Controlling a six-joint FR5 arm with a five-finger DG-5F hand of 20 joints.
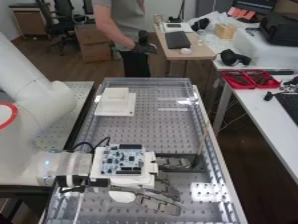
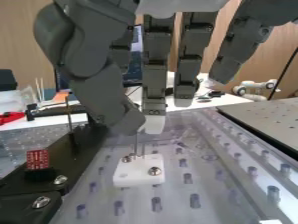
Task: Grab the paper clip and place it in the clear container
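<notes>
The thin metal paper clip (image 2: 139,145) stands upright at a small white block with screws (image 2: 133,174), its top hidden by the dark grey hand (image 1: 158,203). The hand hangs over it; whether it pinches the clip, I cannot tell. On the side table, open red plastic bins (image 1: 240,86) hold dark items, too small to identify.
</notes>
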